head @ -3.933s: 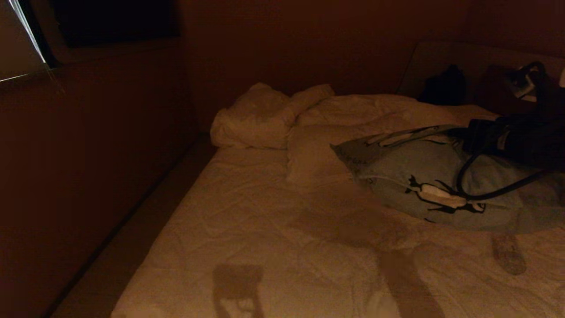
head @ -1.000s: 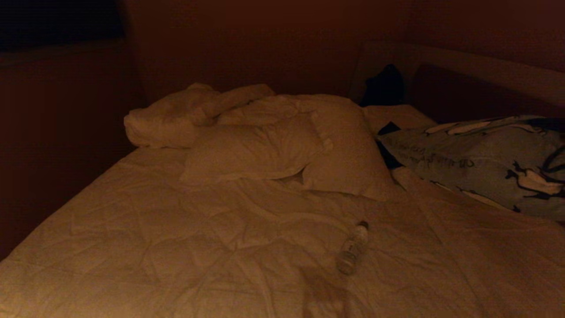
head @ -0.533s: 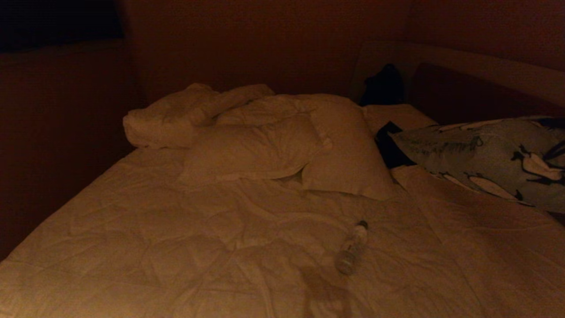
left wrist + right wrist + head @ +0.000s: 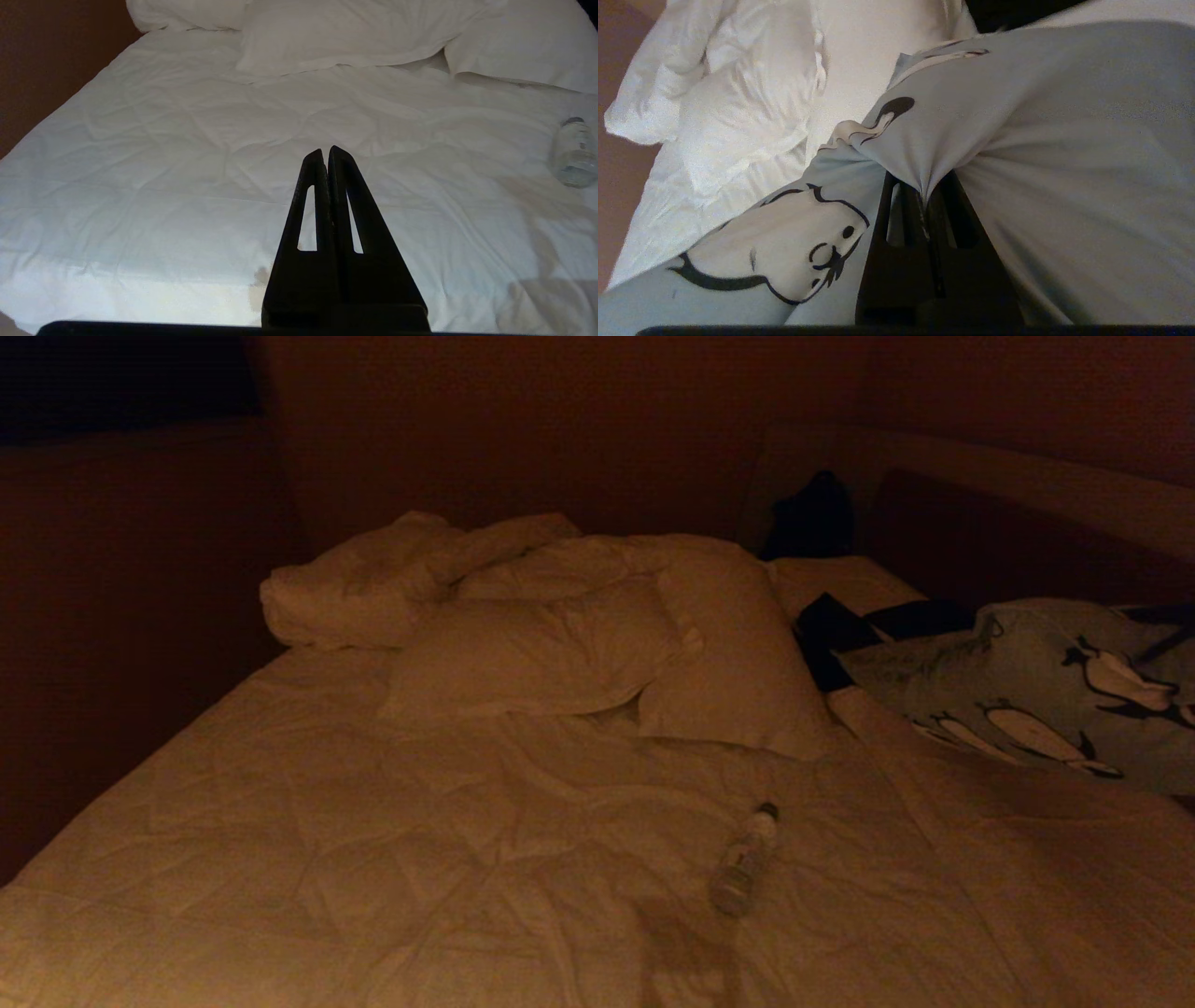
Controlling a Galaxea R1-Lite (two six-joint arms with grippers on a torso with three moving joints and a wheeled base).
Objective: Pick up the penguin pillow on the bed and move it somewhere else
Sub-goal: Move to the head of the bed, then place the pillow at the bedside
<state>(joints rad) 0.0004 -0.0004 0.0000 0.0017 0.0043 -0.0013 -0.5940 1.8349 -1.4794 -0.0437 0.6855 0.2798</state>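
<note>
The right claw [image 4: 926,196] is clamped on a pinched fold of the penguin pillow [image 4: 1046,695], which sits at the right side of the bed [image 4: 373,840], next to the cream pillows [image 4: 597,644]. Compared with one second before, the pillow is turned and lies lower. The left claw [image 4: 325,156] is pressed together, empty, above the bedding.
</note>
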